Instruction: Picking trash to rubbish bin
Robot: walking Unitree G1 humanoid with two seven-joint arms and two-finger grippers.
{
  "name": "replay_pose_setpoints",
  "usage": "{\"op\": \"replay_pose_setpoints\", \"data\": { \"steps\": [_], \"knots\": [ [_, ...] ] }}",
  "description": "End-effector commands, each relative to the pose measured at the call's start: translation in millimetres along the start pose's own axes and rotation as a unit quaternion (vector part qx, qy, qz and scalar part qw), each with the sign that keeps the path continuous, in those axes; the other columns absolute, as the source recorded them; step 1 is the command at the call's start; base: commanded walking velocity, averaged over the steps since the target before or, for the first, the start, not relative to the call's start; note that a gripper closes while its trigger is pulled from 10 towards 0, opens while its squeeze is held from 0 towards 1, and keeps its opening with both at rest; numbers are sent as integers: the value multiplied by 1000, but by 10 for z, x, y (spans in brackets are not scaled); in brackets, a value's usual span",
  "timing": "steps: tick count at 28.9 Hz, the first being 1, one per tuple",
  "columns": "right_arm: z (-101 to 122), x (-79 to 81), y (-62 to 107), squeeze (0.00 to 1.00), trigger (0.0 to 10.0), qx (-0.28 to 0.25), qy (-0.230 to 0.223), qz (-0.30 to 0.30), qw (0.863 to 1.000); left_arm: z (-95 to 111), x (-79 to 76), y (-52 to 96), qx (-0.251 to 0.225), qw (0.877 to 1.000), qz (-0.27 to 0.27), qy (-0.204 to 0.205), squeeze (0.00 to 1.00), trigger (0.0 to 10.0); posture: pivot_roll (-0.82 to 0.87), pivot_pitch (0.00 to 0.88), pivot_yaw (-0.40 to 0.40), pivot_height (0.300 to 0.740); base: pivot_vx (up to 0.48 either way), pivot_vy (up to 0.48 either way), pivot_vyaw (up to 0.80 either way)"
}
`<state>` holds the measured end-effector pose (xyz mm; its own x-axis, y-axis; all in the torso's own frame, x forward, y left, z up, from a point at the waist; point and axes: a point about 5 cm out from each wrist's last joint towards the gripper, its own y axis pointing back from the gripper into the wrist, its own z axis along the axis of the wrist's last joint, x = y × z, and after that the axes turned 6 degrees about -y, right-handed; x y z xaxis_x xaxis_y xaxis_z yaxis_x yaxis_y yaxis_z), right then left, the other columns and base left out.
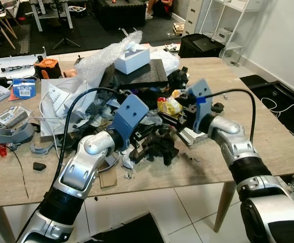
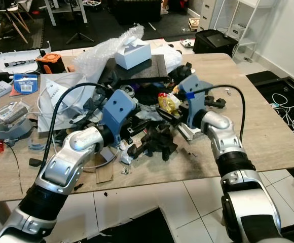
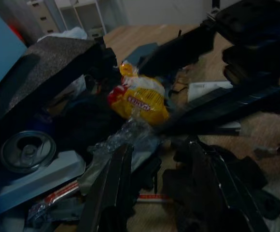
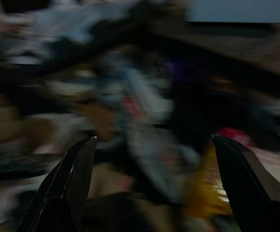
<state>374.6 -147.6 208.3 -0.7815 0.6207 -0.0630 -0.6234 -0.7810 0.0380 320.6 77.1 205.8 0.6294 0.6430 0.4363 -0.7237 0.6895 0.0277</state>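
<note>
A yellow and red snack wrapper (image 1: 168, 106) lies in the heap of clutter at the middle of the wooden table (image 1: 268, 136). My left gripper (image 3: 159, 145) is open and low over the heap, just short of the wrapper (image 3: 140, 99), with crumpled clear film (image 3: 125, 137) between its fingertips. My right gripper (image 4: 154, 138) reaches in from the right with its fingers wide open, and the wrapper (image 4: 210, 188) shows as a yellow blur beside one finger (image 4: 239, 169). The right wrist view is blurred.
Black plastic parts (image 1: 159, 144), a dark foam slab (image 1: 137, 73), a white box (image 1: 132, 59) and bubble wrap (image 1: 104, 55) crowd the heap. Papers and tools (image 1: 45, 66) cover the table's left side. A black bin-like container (image 1: 203, 44) stands on the floor behind the table.
</note>
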Motion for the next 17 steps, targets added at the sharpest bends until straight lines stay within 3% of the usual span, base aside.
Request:
{"op": "replay_pose_setpoints", "data": {
  "steps": [1, 7, 17],
  "knots": [
    [-34, 42, 14, 0, 10000, 4, -15, 20, 1000, 14, -11, -19, -3, 1000, -6, -7, 0, 10000, 104, 75, -12, 740, 0, 0, 0],
    [-196, 268, 25, 0, 10000, 39, -25, 96, 994, 16, -10, -19, -4, 1000, -5, -6, 0, 10000, 102, 76, -15, 740, 0, 0, 0],
    [-405, 396, 19, 0, 10000, 62, -92, 104, 988, 19, 0, -29, -5, 1000, -8, -6, 0, 10000, 104, 82, -10, 740, 0, 0, 0]
  ]
}}
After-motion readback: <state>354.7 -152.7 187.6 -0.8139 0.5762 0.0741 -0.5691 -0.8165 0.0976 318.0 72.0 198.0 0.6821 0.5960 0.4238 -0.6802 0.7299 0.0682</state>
